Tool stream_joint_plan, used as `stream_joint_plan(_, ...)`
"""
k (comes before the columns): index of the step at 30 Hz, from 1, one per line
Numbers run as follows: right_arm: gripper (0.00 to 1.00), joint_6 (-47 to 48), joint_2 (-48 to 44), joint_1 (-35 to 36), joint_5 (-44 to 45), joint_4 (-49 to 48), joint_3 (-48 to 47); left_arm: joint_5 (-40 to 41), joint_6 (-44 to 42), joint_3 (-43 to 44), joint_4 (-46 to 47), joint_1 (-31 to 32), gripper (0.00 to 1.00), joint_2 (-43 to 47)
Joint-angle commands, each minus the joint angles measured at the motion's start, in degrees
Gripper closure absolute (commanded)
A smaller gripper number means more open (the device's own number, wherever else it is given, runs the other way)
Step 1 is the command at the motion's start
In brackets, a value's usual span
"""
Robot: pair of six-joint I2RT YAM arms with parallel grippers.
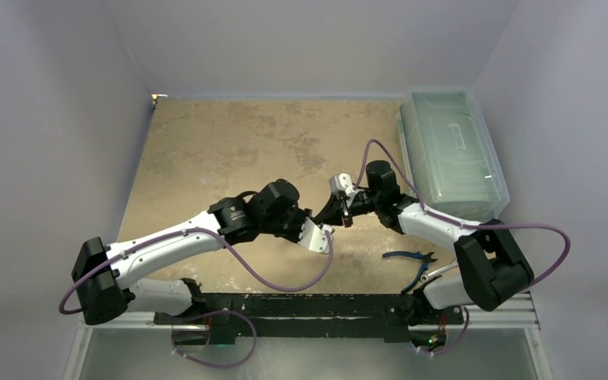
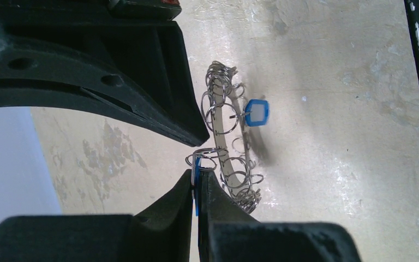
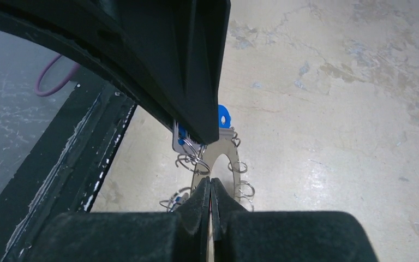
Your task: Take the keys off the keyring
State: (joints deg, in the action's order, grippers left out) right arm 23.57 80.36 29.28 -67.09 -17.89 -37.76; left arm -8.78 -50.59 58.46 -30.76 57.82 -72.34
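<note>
**Extraction step, judged under way.** The left gripper (image 2: pixel 197 177) is clamped on a blue-headed key (image 2: pixel 196 196). The right gripper (image 3: pixel 210 183) is shut on nothing just beside the keyring (image 3: pixel 218 153), which hangs from the gripped key over the table (image 1: pixel 206 158). In the left wrist view a second blue key (image 2: pixel 256 112) dangles at the ring's 1 o'clock. The next move probably calls for drawing the gripped key off along its small wire loop once the right gripper braces the ring. Whether that loop has opened cannot be told.
</note>
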Motion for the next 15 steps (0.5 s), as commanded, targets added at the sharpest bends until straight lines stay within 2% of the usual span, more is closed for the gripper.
stream_joint_plan(1, 0.9, -0.7, -0.6, 0.1, -1.5, -3.1, 0.3, -3.1, -5.2, -2.4, 4.7, 0.2, 1.0, 4.4)
stream_joint_plan(2, 0.8, -1.0, -0.6, 0.0, -1.6, -3.9, 0.5, -3.7, -6.1, -3.1, 5.1, 0.2, 1.0, 4.9)
stream_joint_plan(4, 0.72, -1.3, -0.6, 0.1, -1.7, -4.8, 0.9, -4.5, -7.3, -4.0, 6.0, 0.3, 1.0, 5.6)
stream_joint_plan(9, 0.67, -3.9, -0.5, 0.1, -2.4, -9.0, 1.8, -5.5, -8.2, -4.1, 6.5, 0.2, 1.0, 5.5)
stream_joint_plan(15, 0.66, -5.3, -0.6, 1.1, -4.4, -10.1, 1.8, -5.7, -8.4, -3.9, 6.8, 0.2, 1.0, 4.9)
